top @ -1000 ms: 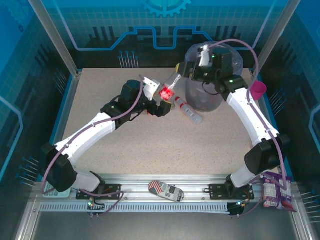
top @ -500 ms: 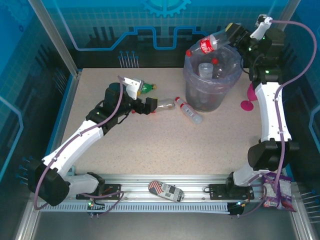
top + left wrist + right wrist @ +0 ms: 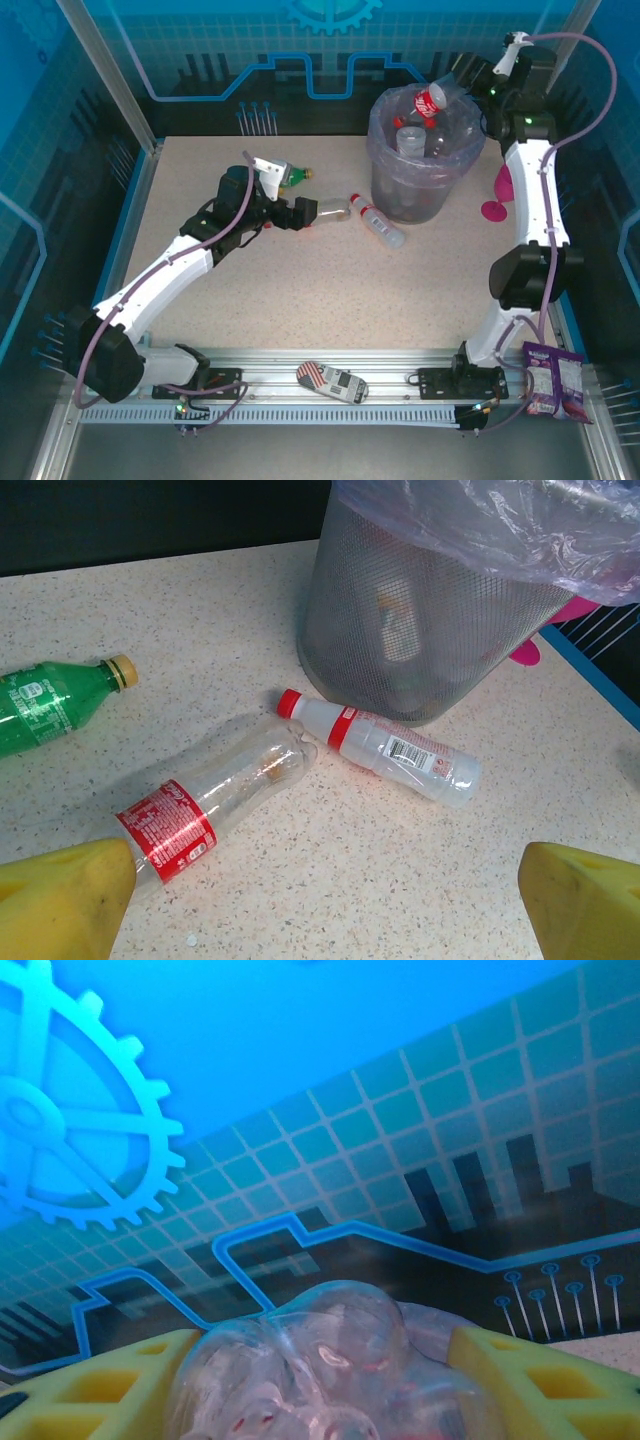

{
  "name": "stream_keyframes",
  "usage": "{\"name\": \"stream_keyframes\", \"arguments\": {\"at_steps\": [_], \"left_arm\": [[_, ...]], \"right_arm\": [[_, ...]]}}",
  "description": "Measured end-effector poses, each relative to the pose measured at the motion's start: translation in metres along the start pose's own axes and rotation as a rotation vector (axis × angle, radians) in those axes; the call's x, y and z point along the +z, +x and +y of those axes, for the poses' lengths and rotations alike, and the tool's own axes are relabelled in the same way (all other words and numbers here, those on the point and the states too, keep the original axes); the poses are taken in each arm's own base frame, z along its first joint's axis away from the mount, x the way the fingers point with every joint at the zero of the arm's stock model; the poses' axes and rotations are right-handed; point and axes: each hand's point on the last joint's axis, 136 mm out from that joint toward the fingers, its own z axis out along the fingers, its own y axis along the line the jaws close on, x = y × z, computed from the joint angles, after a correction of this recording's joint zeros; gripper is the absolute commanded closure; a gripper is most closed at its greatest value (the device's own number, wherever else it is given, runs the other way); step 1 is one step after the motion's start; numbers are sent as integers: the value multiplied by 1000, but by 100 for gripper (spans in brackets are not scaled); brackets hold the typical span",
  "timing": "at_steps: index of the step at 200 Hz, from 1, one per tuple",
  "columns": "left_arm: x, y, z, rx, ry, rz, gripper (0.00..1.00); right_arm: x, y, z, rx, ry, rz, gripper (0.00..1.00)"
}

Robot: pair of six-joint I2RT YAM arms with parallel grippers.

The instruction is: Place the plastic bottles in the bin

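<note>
Left wrist view: the open left end effector is above a red-labelled bottle lying on the table near the bin, probably light, crushable and slick, so grip its labelled waist gently, while the right end effector clamps a second bottle.

both arms same build: left arm and right arm have white link shells, black rounded joint housings, tiny green LEDs on the right one's upper joints. lilac cable runs loose along each, base to wrist. black base blocks at 7 and 5 o'clock of the overhead view, bolted on a silver rail. white camera bracket on the left wrist, another on the right. left gripper and right gripper: chunky yellow fingers, the right pair with rectangular recesses
</note>
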Motion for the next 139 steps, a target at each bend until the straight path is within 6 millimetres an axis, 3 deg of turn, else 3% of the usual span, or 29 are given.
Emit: {"name": "stream_keyframes", "arguments": {"at_steps": [61,92,139], "left_arm": [[6,6,2,-6,-2,21,1],[9,9,3,-9,-5,33,1],[13,14,5,-12,-8,51,1]], "right_arm": [[22,17,42,-164,-25,101,54],[36,34,36,-180,-18,154,54],[67,87,17,-154,-27,295,52]]}}
